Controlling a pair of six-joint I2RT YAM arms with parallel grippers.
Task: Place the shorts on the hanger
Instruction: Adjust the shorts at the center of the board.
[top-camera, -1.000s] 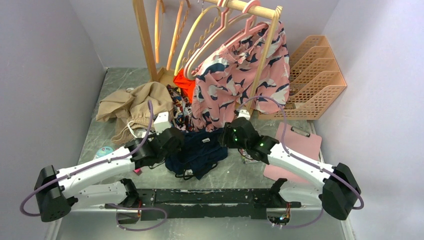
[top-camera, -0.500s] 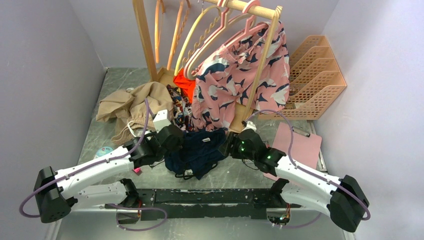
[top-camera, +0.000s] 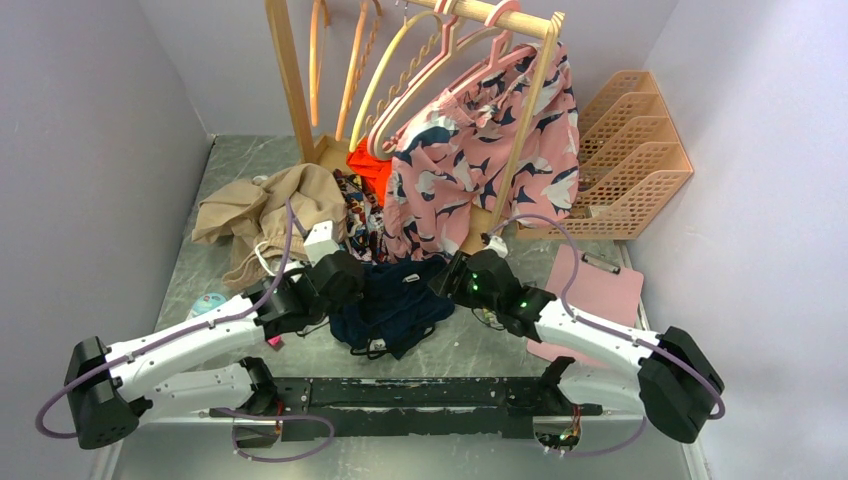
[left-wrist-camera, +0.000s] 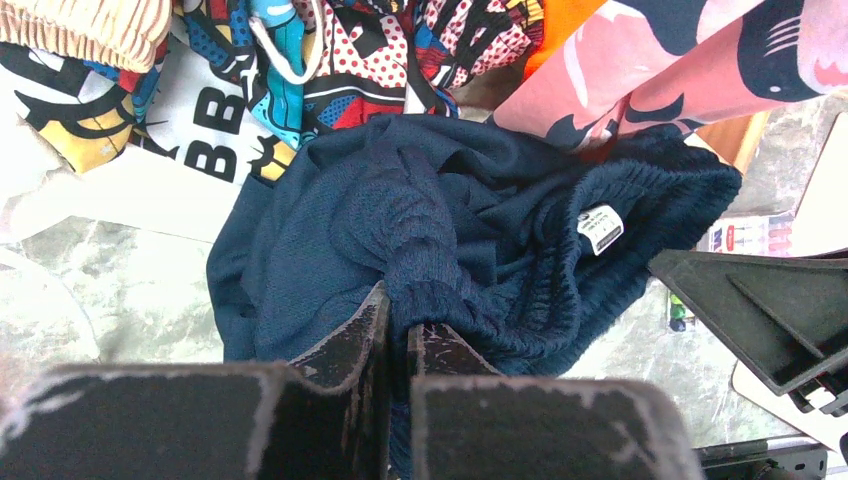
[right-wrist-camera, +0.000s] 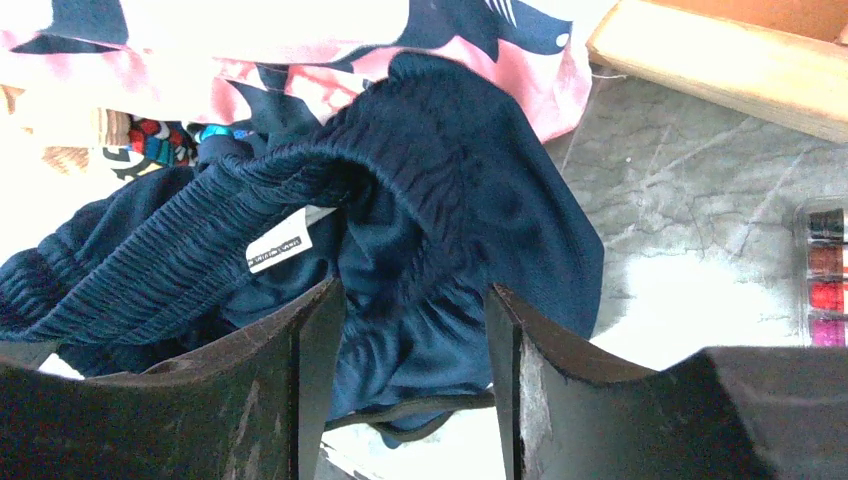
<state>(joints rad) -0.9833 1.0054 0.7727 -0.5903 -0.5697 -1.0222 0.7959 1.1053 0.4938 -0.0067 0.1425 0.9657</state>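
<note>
At table's near middle I log: shorts (top-camera: 395, 300) heaped flat, left tool (left-wrist-camera: 398, 322) pinched tight on a fold, right tool (right-wrist-camera: 410, 300) agape astride the waistband, hanger (top-camera: 313, 70) up on the rack, hanging not yet begun.

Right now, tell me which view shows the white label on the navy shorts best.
Left wrist: the label lies flat and whole on the shorts. Right wrist shows it angled, partly tucked under the waistband. Top external shows only a white speck.
</note>
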